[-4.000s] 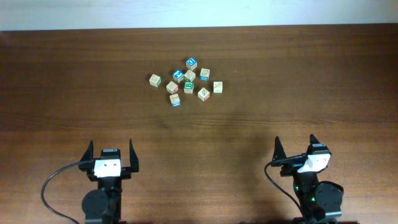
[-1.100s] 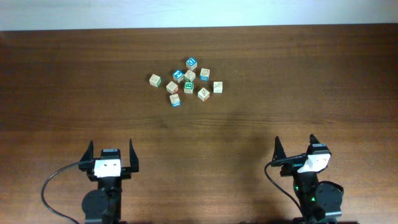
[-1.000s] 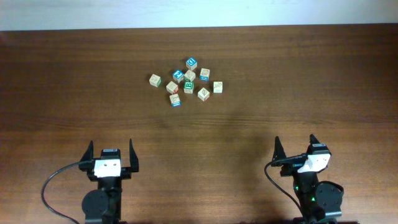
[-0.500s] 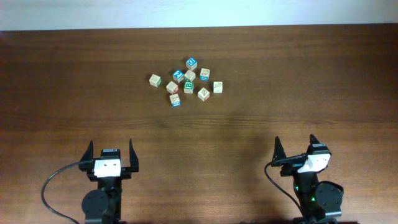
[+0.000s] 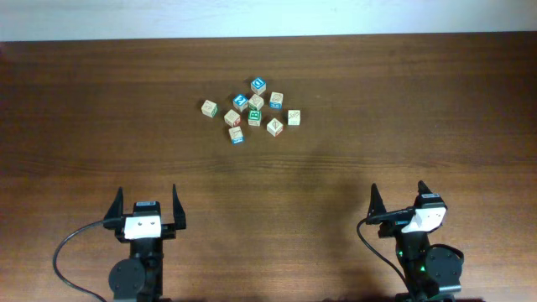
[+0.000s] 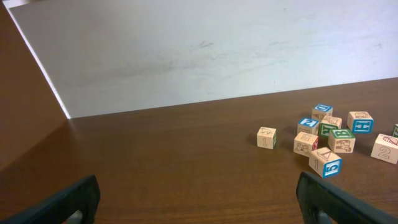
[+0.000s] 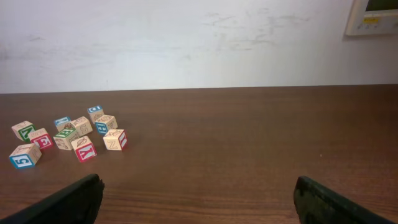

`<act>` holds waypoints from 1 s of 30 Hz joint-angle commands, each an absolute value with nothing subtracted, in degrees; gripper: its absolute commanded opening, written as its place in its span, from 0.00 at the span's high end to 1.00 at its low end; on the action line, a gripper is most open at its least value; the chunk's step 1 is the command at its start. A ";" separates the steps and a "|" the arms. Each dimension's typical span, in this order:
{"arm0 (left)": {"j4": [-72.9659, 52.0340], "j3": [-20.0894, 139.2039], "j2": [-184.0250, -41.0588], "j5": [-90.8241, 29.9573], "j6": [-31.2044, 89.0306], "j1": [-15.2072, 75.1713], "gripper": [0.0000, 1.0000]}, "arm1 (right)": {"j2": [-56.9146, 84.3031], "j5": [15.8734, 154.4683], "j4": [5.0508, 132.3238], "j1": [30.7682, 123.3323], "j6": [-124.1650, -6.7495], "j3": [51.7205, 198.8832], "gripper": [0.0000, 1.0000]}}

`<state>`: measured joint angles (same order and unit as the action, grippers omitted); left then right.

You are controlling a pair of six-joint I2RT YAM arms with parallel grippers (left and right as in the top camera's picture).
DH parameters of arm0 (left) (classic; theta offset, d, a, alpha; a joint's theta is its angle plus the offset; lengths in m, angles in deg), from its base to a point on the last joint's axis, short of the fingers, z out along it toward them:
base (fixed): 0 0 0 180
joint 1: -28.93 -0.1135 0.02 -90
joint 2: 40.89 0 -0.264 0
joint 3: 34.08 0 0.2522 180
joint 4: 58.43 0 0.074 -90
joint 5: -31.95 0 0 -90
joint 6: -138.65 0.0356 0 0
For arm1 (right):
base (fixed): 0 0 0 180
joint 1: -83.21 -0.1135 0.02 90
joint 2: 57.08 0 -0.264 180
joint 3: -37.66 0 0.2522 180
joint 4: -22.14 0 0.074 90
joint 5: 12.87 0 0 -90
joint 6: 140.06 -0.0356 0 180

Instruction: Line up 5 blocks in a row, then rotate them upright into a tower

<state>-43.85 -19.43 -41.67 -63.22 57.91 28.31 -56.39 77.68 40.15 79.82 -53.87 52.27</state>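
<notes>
Neither gripper (image 5: 145,195) has really shifted; the blocks (image 5: 256,101) lie as before. Both grippers stand wide open and empty; the right gripper (image 5: 398,191) is parked like the left, on the near side and well apart from the B block (image 5: 254,117). The other blocks crowd round the B block; the Y block (image 7: 84,149) sits just beside it on the near right; a lone block (image 5: 209,107) lies off to its left; two blue cubes (image 5: 258,85) sit just beyond it, probably touching neighbours, though the overhead view is too small to be sure. No rotation looks begun. The risk is the crowding: wide jaws coming down beside the B block could nudge or tip its neighbours, or close on a blue cube by mistake; the lone block seems the safest first pick.
</notes>
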 commanded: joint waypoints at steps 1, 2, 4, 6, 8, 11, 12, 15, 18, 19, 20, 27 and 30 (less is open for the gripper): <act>-44.22 -19.78 -41.19 -63.26 58.63 28.03 0.01 | -56.67 78.01 39.93 80.25 -53.46 51.74 0.02; -44.25 -19.78 -41.19 -63.24 58.63 28.03 0.01 | -56.67 78.01 39.93 80.25 -53.46 51.74 0.01; -44.25 -19.78 -41.19 -63.26 58.63 28.03 0.01 | -56.67 78.01 39.93 80.25 -53.46 51.74 0.02; -44.33 -19.78 -41.19 -63.24 58.63 28.03 0.01 | -56.67 78.01 39.91 80.25 -53.46 51.74 0.02; -45.19 -19.67 -41.19 -63.24 58.63 28.03 0.01 | -56.67 78.01 39.65 80.25 -53.46 51.74 0.02; -45.32 -18.58 -41.19 -63.26 58.63 28.03 0.01 | -56.67 77.99 38.62 80.25 -53.46 51.74 0.02; -45.32 -18.30 -41.19 -63.26 58.65 28.03 0.01 | -56.67 78.01 38.54 80.25 -53.46 51.74 0.02; -45.29 -17.07 -41.19 -63.24 58.63 28.03 0.01 | -56.67 77.99 37.92 80.25 -53.46 51.74 0.01; -45.27 -16.07 -41.30 -63.24 58.63 28.03 0.01 | -56.67 78.01 37.75 80.25 -53.46 51.74 0.02; -45.29 -15.87 -41.30 -63.26 58.63 28.03 0.01 | -56.67 78.01 37.75 80.25 -53.48 51.74 0.02; -45.29 -15.74 -41.30 -63.26 58.63 28.03 0.01 | -56.67 78.03 37.75 80.23 -53.48 51.76 0.02; -45.27 -13.01 -44.01 -63.26 58.63 28.03 0.01 | -56.67 78.03 37.55 80.25 -53.46 52.27 0.02; -45.27 -11.17 -47.77 -63.22 58.63 28.03 0.01 | -56.67 78.03 37.31 80.25 -53.50 52.73 0.02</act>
<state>-45.01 -13.97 -44.73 -63.22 57.91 28.31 -56.39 77.68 37.81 79.82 -53.89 52.27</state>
